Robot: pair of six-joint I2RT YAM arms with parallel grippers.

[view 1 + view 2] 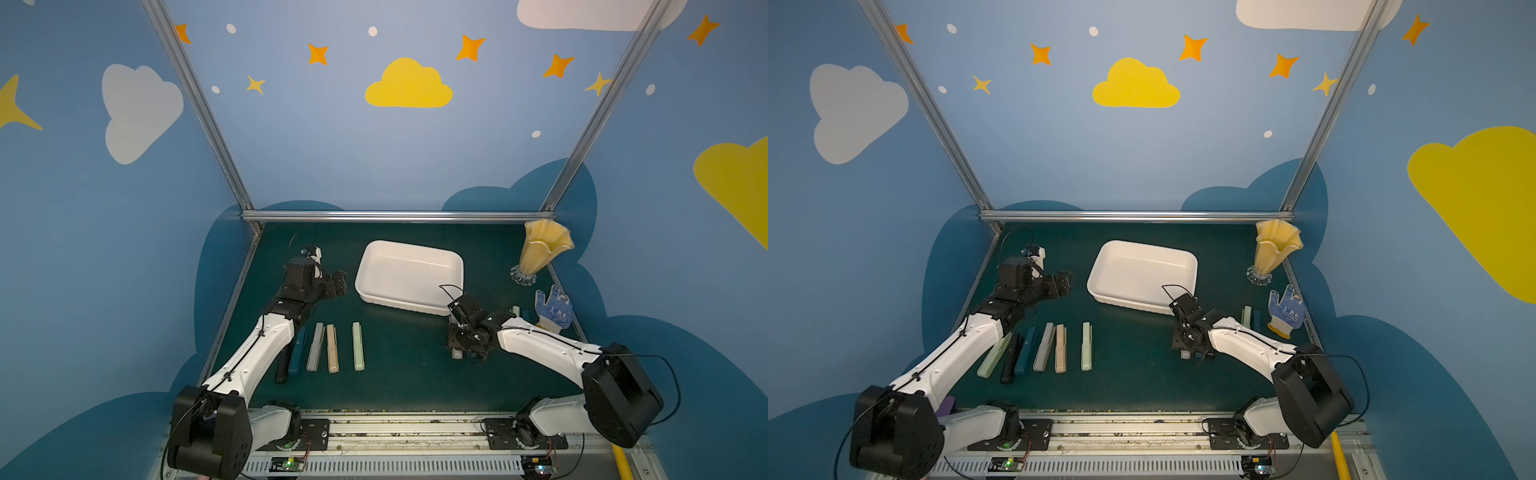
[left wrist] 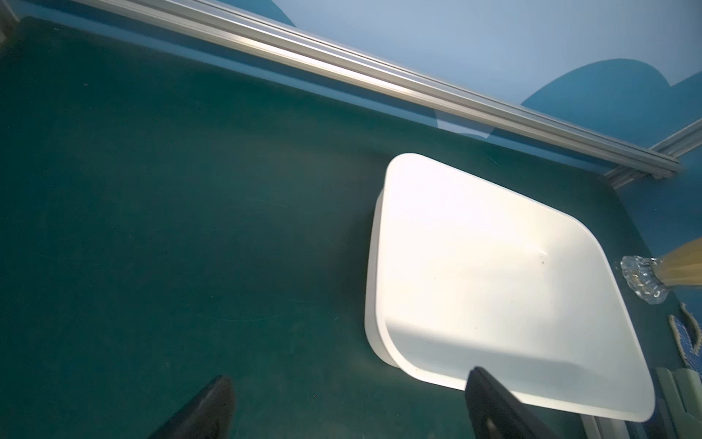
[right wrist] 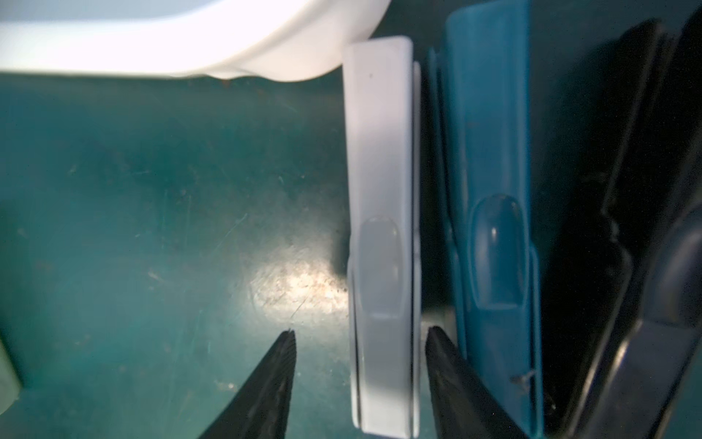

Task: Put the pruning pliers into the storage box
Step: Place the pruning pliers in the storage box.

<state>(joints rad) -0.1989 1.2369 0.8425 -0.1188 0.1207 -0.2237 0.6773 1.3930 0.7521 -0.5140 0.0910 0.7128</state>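
The white storage box stands at mid-table with nothing in it. Several pruning pliers lie in a row near the front left: teal, grey, beige and pale green. My right gripper is down at the mat by the box's near corner. Its open jaws straddle a grey pliers, with a gap left on one side. Teal pliers and black pliers lie beside it. My left gripper hangs open and empty left of the box.
A yellow fluted vase on a glass foot stands at the back right. A blue dotted glove lies in front of it, with two more pliers next to it. An aluminium rail borders the far edge.
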